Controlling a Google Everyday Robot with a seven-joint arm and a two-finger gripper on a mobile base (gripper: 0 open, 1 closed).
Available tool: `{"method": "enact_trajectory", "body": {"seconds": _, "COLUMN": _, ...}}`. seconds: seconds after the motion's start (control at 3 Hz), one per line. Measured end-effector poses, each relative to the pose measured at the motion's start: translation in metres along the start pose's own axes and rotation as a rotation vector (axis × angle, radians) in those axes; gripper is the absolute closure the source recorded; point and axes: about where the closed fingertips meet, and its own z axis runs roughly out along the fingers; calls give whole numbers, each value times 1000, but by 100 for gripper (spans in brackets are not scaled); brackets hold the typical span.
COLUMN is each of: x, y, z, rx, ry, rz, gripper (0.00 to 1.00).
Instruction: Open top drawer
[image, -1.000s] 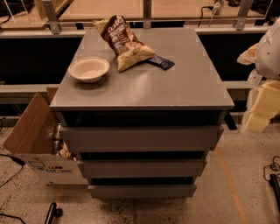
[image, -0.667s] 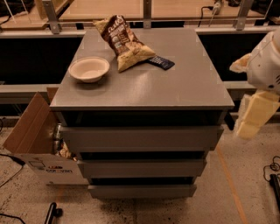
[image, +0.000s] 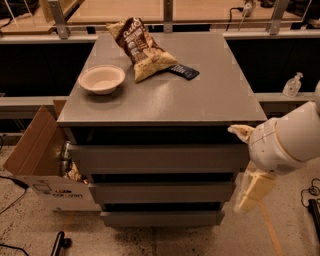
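Right of three drawers (image: 160, 191), one hand (image: 254, 192)

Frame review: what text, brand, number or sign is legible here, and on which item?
No text is legible.
Chip bag: pale lettering on its dark upper part, too blurred to read.
Cardboard box: dark print on its white front, too small to read.
Bottle: label unreadable.
Dark packet: pale lettering, too blurred to read.
Top drawer and gripper, which hangs right of the drawer fronts: no markings visible.
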Motion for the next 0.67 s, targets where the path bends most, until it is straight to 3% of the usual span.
{"method": "enact_trajectory", "body": {"seconds": 0.33, "x": 0, "y": -10, "z": 7, "rx": 63, "ry": -16, "rz": -47, "gripper": 0}}
{"method": "enact_trajectory", "body": {"seconds": 0.67, "x": 0, "y": -8, "z": 26, "rx": 52, "ry": 7, "rz": -48, "gripper": 0}}
